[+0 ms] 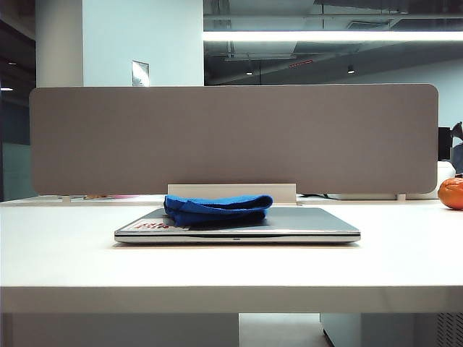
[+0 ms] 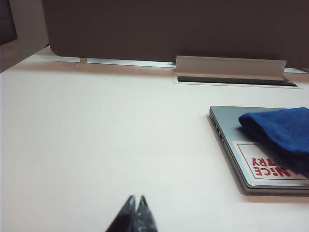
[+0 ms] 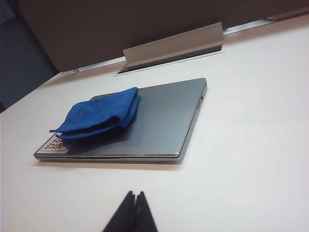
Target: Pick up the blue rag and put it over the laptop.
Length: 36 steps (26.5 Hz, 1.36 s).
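Now the blue rag (image 1: pixel 218 208) overlies the laptop (image 1: pixel 311 225); left fingers (image 2: pixel 135 212), right fingers (image 3: pixel 133 210) pressed together.

Bright ceiling strip light (image 1: pixel 333 35), overexposed white table (image 1: pixel 231 267), soft wrist views

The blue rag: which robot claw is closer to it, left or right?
The left is closer. The left gripper sits shut over bare table off the laptop's sticker side; the right gripper sits shut before its front edge. Both are clear of the blue rag.
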### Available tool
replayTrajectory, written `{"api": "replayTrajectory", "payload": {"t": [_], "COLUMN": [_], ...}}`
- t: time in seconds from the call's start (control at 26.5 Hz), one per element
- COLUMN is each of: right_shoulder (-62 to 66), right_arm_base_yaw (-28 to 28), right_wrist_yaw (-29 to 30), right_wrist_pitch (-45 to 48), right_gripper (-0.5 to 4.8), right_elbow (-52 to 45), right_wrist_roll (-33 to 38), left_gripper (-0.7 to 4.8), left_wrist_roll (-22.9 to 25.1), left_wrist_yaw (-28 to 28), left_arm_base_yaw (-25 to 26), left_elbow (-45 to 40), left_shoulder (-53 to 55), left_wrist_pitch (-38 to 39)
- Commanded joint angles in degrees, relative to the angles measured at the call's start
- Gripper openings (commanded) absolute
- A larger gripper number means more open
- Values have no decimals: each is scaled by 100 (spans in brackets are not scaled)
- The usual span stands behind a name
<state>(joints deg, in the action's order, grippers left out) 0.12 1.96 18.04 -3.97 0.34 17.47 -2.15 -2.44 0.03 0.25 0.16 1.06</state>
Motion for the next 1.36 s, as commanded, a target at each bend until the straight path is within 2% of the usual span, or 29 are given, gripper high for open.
{"api": "replayTrajectory", "payload": {"t": [0.04, 0.11, 0.19, 0.34, 0.64, 1.36], "right_shoulder": [-13, -13, -13, -13, -13, -13], "right_arm_base_yaw": [4, 2, 2, 2, 9, 2], "right_wrist_yaw": [-481, -1390, -1958, -2459, -2085, -2087], "right_wrist_pitch": [166, 177, 173, 173, 140, 66], "right_gripper": [-5, -5, -5, -5, -5, -5], "right_elbow": [-31, -31, -31, -31, -31, -31], "right_wrist_roll": [-619, -612, -619, -706, -785, -787], "left_gripper": [-6, -6, -6, -6, -6, -6], "left_wrist_roll": [13, 13, 13, 13, 13, 15], "left_wrist_yaw": [-26, -26, -26, -26, -26, -26], "left_arm_base_yaw": [9, 9, 9, 9, 9, 9], "left_elbow": [20, 20, 20, 20, 20, 20], "left_shoulder": [7, 7, 7, 7, 7, 7], "left_wrist_pitch": [-70, -70, -72, -70, -70, -70]}}
